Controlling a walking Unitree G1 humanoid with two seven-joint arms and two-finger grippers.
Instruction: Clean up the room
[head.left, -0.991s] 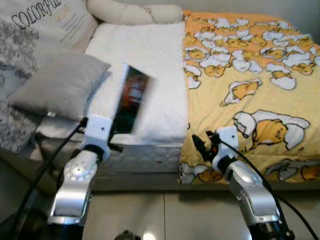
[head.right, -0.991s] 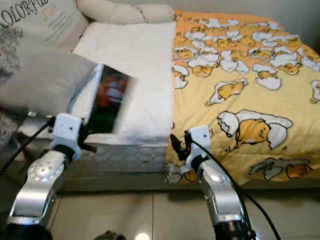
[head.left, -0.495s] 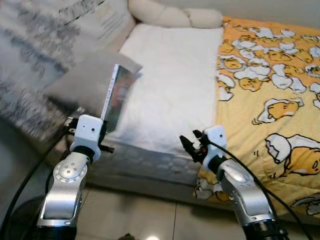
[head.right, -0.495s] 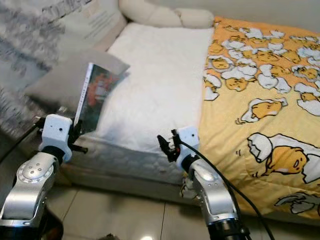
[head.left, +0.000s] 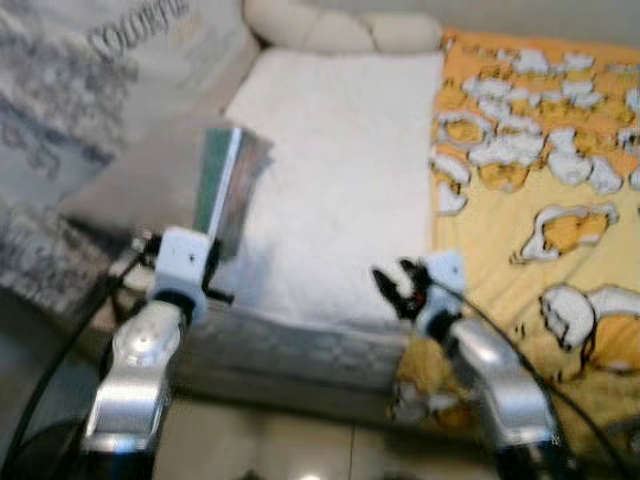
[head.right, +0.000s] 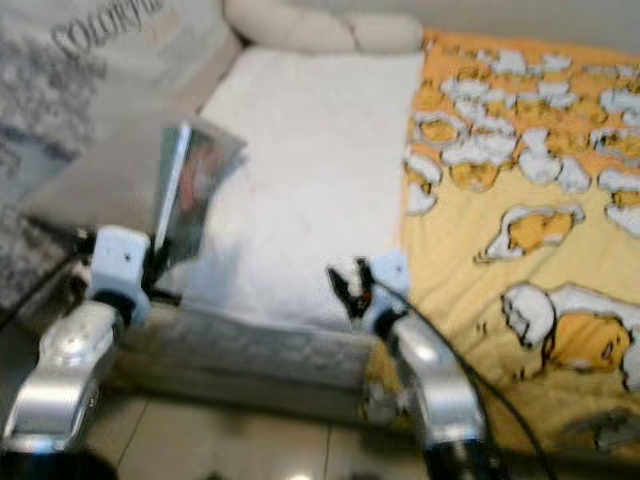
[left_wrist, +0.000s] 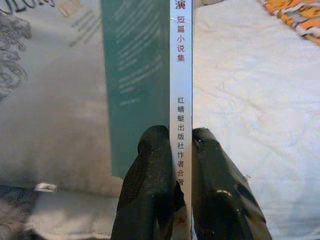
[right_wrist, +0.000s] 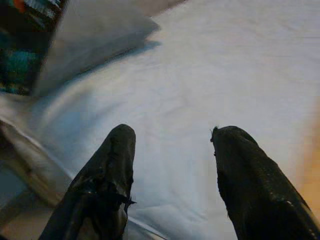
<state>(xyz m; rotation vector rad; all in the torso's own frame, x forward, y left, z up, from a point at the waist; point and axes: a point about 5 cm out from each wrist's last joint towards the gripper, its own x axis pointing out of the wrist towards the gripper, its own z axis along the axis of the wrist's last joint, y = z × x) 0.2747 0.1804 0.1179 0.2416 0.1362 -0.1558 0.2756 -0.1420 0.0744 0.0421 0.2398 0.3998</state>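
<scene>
A thin book (head.left: 228, 192) with a teal back cover and a white spine (left_wrist: 180, 85) printed in red characters stands upright above the bed's front left edge. My left gripper (left_wrist: 173, 150) is shut on the book's lower end, one finger on each side of the spine. My right gripper (head.left: 392, 290) hangs open at the bed's front edge, between the white sheet (head.left: 340, 170) and the yellow duvet (head.left: 530, 180). Its two black fingers (right_wrist: 107, 170) stand apart over the white sheet with nothing between them.
A grey pillow (head.left: 150, 180) lies behind the book on the left. A large printed cushion (head.left: 90, 90) leans at the far left. A cream bolster (head.left: 330, 30) runs along the head of the bed. Tiled floor (head.left: 290, 450) shows below the mattress edge.
The camera has shifted slightly and the picture is blurred. The book has turned in my left gripper, its teal back cover and spine facing me more. The right gripper stays open.
</scene>
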